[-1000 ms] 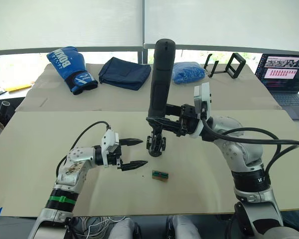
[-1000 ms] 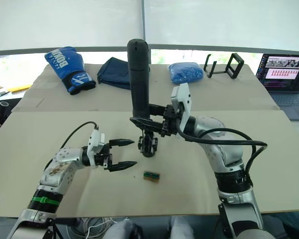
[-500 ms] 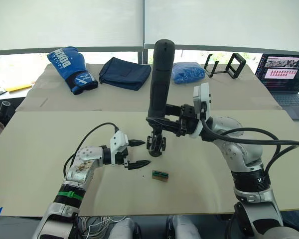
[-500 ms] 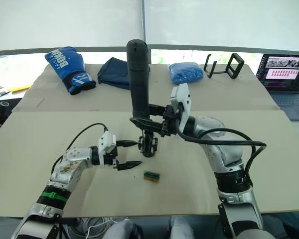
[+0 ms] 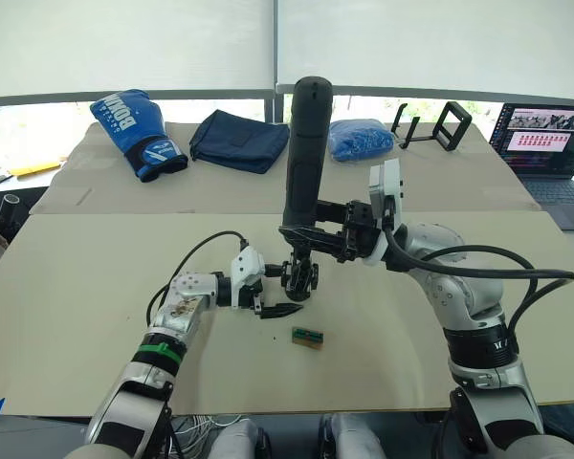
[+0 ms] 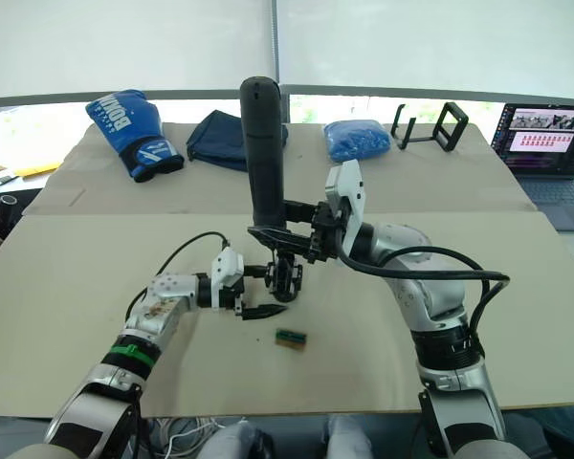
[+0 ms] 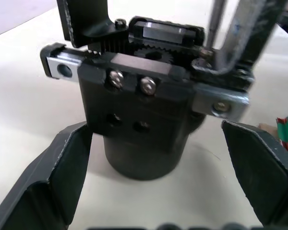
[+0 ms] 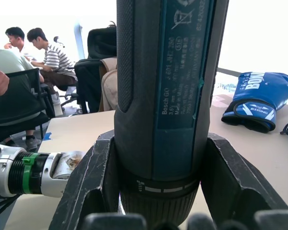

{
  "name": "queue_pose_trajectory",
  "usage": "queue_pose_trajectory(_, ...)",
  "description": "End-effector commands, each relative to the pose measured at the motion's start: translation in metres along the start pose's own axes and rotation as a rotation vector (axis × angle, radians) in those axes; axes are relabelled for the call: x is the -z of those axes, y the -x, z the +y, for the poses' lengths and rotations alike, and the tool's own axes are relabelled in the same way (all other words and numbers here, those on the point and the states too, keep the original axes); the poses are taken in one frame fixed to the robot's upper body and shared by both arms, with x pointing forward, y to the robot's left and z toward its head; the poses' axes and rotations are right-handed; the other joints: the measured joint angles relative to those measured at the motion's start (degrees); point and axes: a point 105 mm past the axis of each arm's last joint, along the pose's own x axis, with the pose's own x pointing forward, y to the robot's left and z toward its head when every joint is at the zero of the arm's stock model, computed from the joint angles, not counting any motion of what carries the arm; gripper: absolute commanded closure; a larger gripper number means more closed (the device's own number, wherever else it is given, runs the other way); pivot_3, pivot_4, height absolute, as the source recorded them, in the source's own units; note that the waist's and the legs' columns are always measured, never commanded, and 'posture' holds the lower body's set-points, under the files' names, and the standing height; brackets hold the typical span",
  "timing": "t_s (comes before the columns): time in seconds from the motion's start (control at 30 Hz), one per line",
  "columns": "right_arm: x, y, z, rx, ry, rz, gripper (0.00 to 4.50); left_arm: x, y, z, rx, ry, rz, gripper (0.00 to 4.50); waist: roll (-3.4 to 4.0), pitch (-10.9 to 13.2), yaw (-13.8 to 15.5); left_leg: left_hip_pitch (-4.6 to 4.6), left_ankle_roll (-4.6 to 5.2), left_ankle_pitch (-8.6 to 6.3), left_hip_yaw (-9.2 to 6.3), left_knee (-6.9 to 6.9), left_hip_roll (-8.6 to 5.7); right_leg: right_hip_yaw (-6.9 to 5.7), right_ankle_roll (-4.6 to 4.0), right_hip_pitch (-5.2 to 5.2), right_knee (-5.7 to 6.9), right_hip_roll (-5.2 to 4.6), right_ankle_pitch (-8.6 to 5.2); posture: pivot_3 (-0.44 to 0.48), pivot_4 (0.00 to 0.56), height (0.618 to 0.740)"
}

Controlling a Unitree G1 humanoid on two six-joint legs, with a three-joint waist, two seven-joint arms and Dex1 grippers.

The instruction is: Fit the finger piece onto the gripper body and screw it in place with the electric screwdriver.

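Upright in the right gripper (image 5: 311, 232), the thick black cylindrical electric screwdriver (image 5: 303, 153) stands bit-down over the small black drum-based gripper body (image 5: 298, 277) at the centre of the beige table (image 5: 77, 268), the body directly at the tool's six o'clock. At the body's nine o'clock the left gripper (image 5: 273, 295) reaches in, fingers spread on either side of it. A small green-and-brown block (image 5: 307, 336) lies just beyond, at the body's five o'clock.

From the left wrist, the gripper body (image 7: 144, 103) fills the gap between the parted black fingers (image 7: 57, 177), which look just short of contact, though the close angle makes that uncertain. The thin metal bit (image 7: 215, 24) descends to the bracket's top corner, at one o'clock on the body. The finger piece cannot be singled out here.

From the right wrist, two black fingers (image 8: 89, 187) clamp the screwdriver barrel (image 8: 165, 96) squarely.

Judged from this, bracing comes first: close the left fingers on the drum, then keep the bit vertical and seated before driving.
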Motion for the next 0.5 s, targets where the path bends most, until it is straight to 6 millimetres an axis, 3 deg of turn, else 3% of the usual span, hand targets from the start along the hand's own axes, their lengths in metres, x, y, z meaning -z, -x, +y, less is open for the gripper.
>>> queue_pose_trajectory(0.03,-0.0024,-0.0004,0.0023,-0.008,0.025,0.005,2.57,-0.0116,-0.0058,0.0036,0.018,-0.039,-0.034,0.00,0.00,0.00,-0.01,0.00,0.00,0.00,0.00,0.00,0.00,0.00,0.00,0.00,0.00,0.00,0.00,0.000,0.150,0.740)
queue_pose_trajectory(0.5,0.0000,0.0000,0.0026,-0.004,0.022,0.014,2.57,-0.0058,-0.0093,0.0044,0.019,-0.079,-0.021,0.00,0.00,0.00,-0.02,0.01,0.00,0.00,-0.02,0.00,0.01,0.01,-0.01,0.00,0.00,-0.01,0.00,0.000,0.150,0.740)
